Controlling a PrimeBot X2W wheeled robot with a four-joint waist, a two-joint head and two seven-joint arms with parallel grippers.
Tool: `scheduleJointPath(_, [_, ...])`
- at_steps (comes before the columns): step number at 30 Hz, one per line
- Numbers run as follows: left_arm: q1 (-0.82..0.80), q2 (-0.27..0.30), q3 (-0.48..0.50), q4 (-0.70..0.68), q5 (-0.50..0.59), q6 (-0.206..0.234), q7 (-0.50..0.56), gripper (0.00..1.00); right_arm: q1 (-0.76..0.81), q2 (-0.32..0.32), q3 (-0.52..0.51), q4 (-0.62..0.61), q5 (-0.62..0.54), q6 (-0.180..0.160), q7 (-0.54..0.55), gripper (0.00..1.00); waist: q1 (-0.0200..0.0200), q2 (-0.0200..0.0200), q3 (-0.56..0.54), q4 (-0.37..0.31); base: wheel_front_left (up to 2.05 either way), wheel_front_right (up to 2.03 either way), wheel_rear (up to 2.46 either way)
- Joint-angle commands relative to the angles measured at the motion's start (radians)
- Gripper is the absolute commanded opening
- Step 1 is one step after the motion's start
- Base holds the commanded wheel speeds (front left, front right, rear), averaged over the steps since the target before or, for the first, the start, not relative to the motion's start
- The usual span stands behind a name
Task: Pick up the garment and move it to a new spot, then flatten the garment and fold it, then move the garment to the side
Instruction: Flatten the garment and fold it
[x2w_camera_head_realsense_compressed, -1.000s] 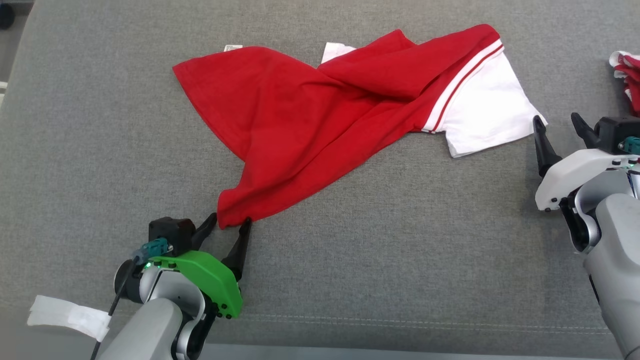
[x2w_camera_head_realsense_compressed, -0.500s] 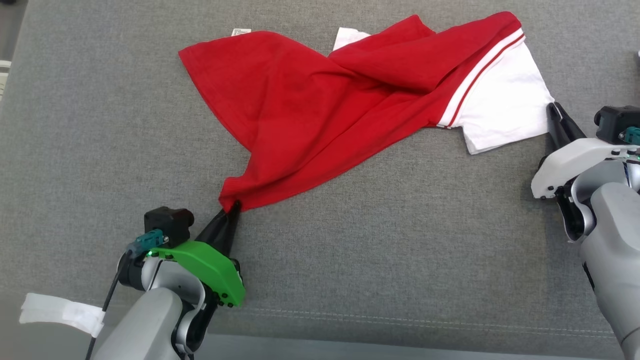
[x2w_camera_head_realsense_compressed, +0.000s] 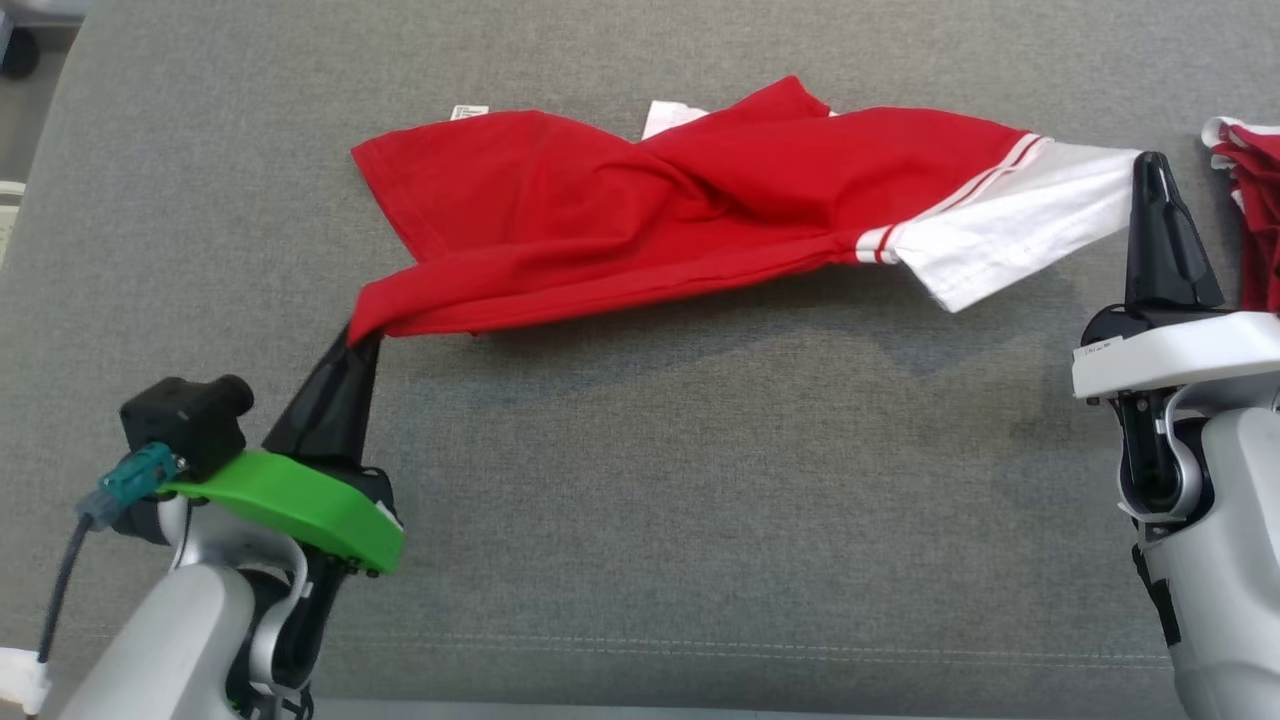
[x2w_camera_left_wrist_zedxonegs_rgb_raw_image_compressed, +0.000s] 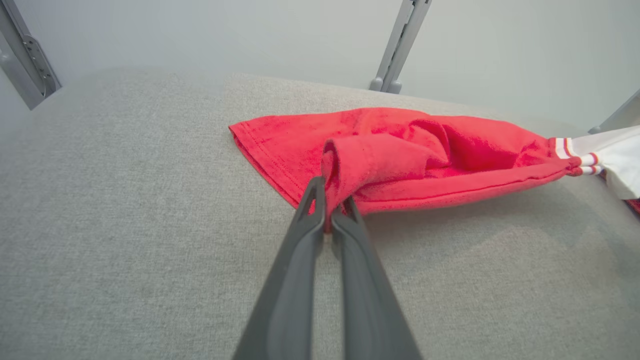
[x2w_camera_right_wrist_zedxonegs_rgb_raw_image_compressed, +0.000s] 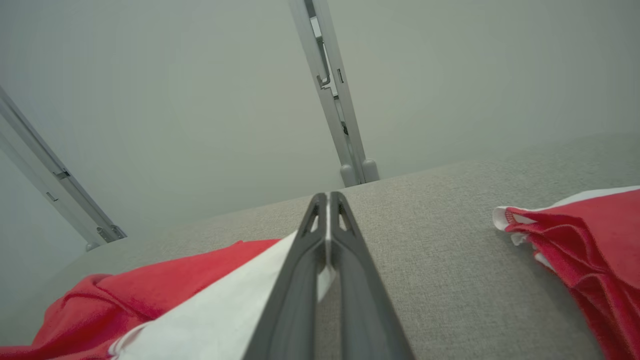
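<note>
Fingers (x2w_camera_left_wrist_zedxonegs_rgb_raw_image_compressed: 295, 240) of the left gripper (x2w_camera_head_realsense_compressed: 362, 338) pinch a red corner of the garment (x2w_camera_head_realsense_compressed: 620, 210) (red body, white sleeve). The right gripper (x2w_camera_head_realsense_compressed: 1152, 165) clamps the sleeve edge. The garment stretches between them, its near edge raised off the grey cushion (x2w_camera_head_realsense_compressed: 700, 500), with another red cloth (x2w_camera_head_realsense_compressed: 1255, 170) nearby.

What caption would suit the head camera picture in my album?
Left gripper and right gripper, both shut, pinch opposite ends of a red and white garment, stretched between them over a grey cushion.

no readable text or labels
</note>
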Motion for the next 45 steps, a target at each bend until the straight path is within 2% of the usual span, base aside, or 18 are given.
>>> scheduleJointPath(1, [0.006, 0.026, 0.02, -0.044, 0.008, 0.02, 0.004, 0.0, 0.039, 0.012, -0.013, -0.072, 0.004, -0.001, -0.004, 0.0, 0.0, 0.0, -0.022, -0.022, 0.0, 0.0, 0.0])
scheduleJointPath(3, [-0.005, 0.046, 0.045, -0.101, 0.01, 0.039, 0.006, 0.0, 0.052, 0.023, -0.022, -0.163, -0.004, -0.001, -0.004, 0.0, 0.0, 0.0, -0.032, -0.033, 0.0, 0.0, 0.0])
scheduleJointPath(4, [-0.026, 0.074, 0.071, -0.145, 0.019, 0.055, 0.013, 0.0, 0.054, 0.025, -0.018, -0.235, -0.016, -0.001, -0.002, 0.0, 0.0, 0.0, -0.044, -0.045, 0.0, 0.0, 0.0])
scheduleJointPath(9, [-0.115, 0.117, 0.12, -0.23, 0.039, 0.083, 0.039, 0.0, -0.023, 0.012, 0.01, -0.366, -0.044, -0.001, 0.045, 0.0, 0.0, 0.0, -0.073, -0.073, 0.0, 0.0, 0.0])
scheduleJointPath(12, [-0.169, 0.13, 0.137, -0.251, 0.048, 0.091, 0.053, 0.0, -0.068, 0.005, 0.02, -0.402, -0.056, -0.001, 0.067, 0.0, 0.0, 0.0, -0.083, -0.082, 0.0, 0.0, 0.0])
scheduleJointPath(19, [-0.375, 0.174, 0.18, -0.249, 0.08, 0.097, 0.11, 0.0, -0.283, -0.026, 0.053, -0.47, -0.09, -0.001, 0.121, 0.0, 0.0, 0.0, -0.108, -0.115, 0.0, 0.0, 0.0])
scheduleJointPath(26, [-0.555, 0.202, 0.179, -0.217, 0.106, 0.078, 0.167, 0.0, -0.475, -0.068, 0.051, -0.449, -0.114, -0.001, 0.164, 0.0, 0.0, 0.0, -0.134, -0.133, 0.0, 0.0, 0.0])
scheduleJointPath(32, [-0.647, 0.207, 0.156, -0.199, 0.116, 0.064, 0.216, 0.0, -0.58, -0.102, 0.071, -0.411, -0.127, -0.001, 0.206, 0.0, 0.0, 0.0, -0.139, -0.141, 0.0, 0.0, 0.0])
scheduleJointPath(38, [-0.691, 0.177, 0.132, -0.155, 0.101, 0.053, 0.239, 0.0, -0.632, -0.108, 0.1, -0.343, -0.123, -0.001, 0.228, 0.0, 0.0, 0.0, -0.113, -0.143, 0.0, 0.0, 0.0])
scheduleJointPath(45, [-0.753, 0.111, 0.134, 0.024, 0.074, 0.035, 0.185, 0.0, -0.744, -0.097, 0.141, -0.117, -0.14, -0.001, 0.161, 0.0, 0.0, 0.0, -0.058, -0.15, 0.0, 0.0, 0.0])
